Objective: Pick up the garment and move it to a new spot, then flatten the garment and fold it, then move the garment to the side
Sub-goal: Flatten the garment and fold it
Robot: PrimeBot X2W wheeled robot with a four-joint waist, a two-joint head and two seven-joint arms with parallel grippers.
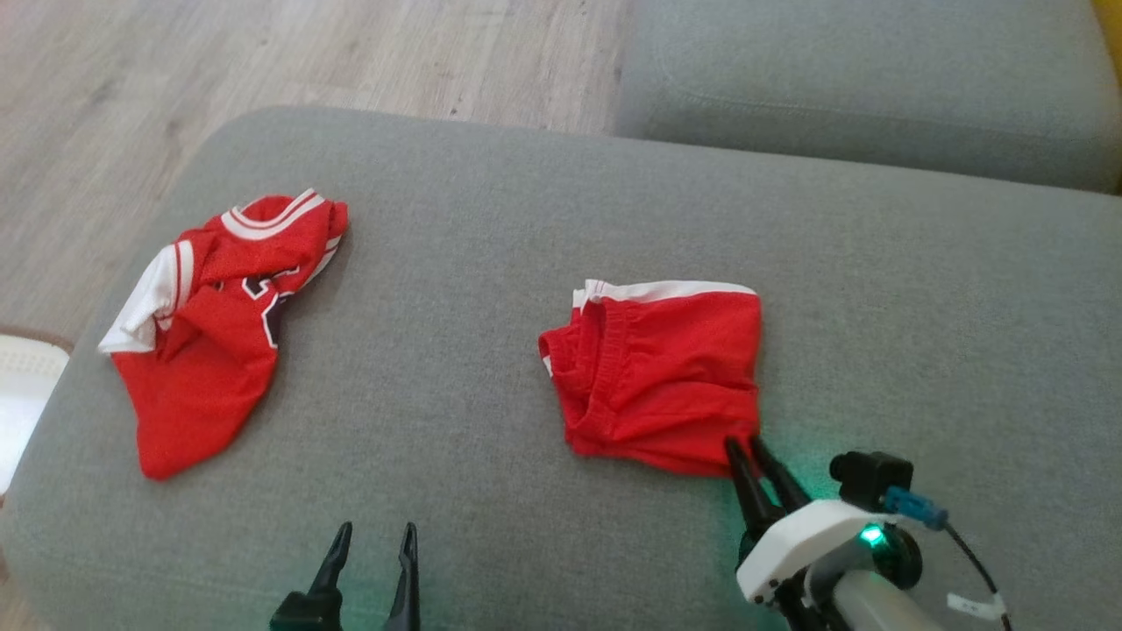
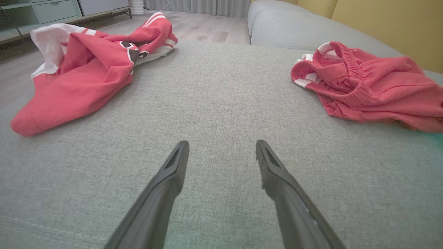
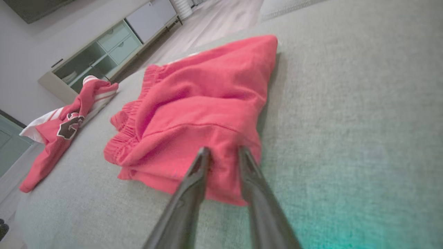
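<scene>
The garment (image 1: 666, 377), a pair of red shorts with a white band, lies folded on the grey cushion (image 1: 491, 219), right of centre. It also appears in the left wrist view (image 2: 367, 86) and the right wrist view (image 3: 200, 103). My right gripper (image 1: 741, 443) is at its near right corner. In the right wrist view the right gripper (image 3: 223, 150) has its jaws narrowed to a small gap with red cloth between them; whether they pinch it is unclear. My left gripper (image 1: 377, 530) hovers open over bare cushion near the front edge, and the left wrist view shows the left gripper (image 2: 221, 143) holding nothing.
A crumpled red and white jersey (image 1: 210, 342) lies at the cushion's left end, near the edge. A second grey cushion (image 1: 877, 79) sits behind on the right. Wooden floor (image 1: 131, 88) lies beyond, with a low cabinet (image 3: 104, 52) by the wall. Bare cushion separates the two clothes.
</scene>
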